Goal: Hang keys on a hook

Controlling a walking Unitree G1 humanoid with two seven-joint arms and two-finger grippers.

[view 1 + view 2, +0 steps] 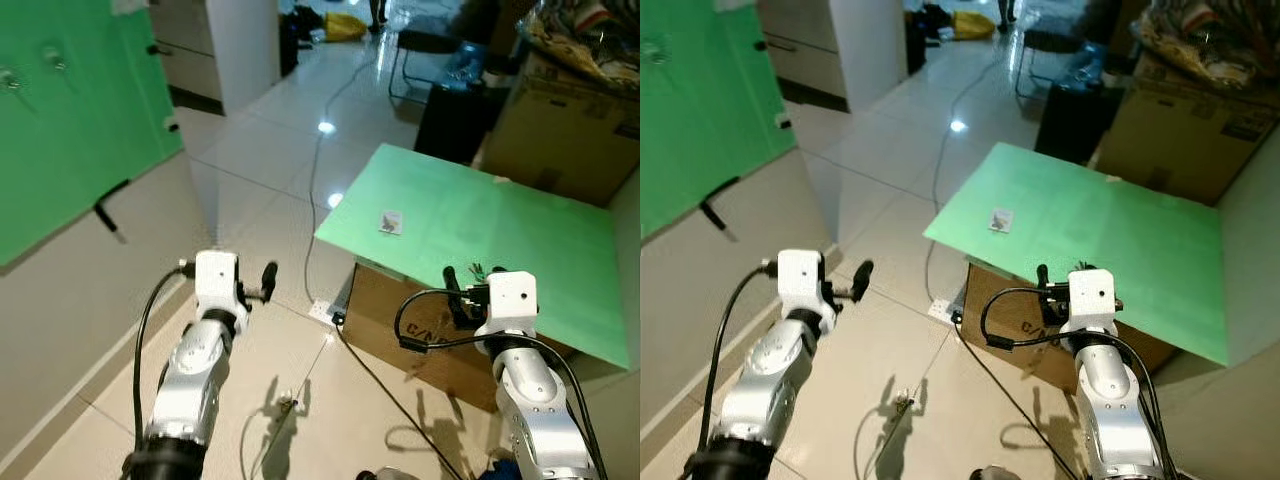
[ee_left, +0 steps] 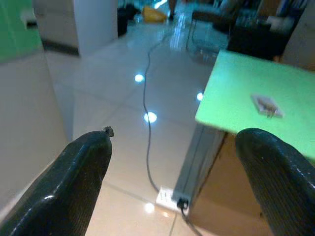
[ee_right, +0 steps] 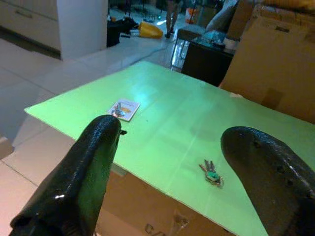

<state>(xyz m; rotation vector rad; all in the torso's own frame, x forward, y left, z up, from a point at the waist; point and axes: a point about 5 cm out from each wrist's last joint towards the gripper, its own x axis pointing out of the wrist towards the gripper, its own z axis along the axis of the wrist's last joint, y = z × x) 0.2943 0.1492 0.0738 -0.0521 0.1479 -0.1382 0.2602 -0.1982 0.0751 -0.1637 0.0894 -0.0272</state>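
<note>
A small bunch of keys (image 3: 211, 175) with a green tag lies on the green tabletop (image 3: 162, 103), near its front edge. My right gripper (image 3: 172, 135) hovers just short of that edge, open, with the keys a little ahead between its fingers. A white card (image 1: 391, 222) holding a small metal item lies further back on the tabletop. Silver hooks (image 1: 55, 60) are fixed high on the green wall panel (image 1: 80, 120) at the left, and a black peg (image 1: 108, 215) juts out below them. My left gripper (image 2: 172, 142) is open and empty over the floor, between wall and table.
The tabletop rests on a cardboard box (image 1: 400, 325). A grey cable (image 1: 314, 170) runs across the glossy tiles to a power strip (image 1: 322, 312) by the box. A large cardboard box (image 1: 560, 130) and a black stool (image 1: 455, 120) stand behind the table. A small object (image 1: 288, 402) lies on the floor.
</note>
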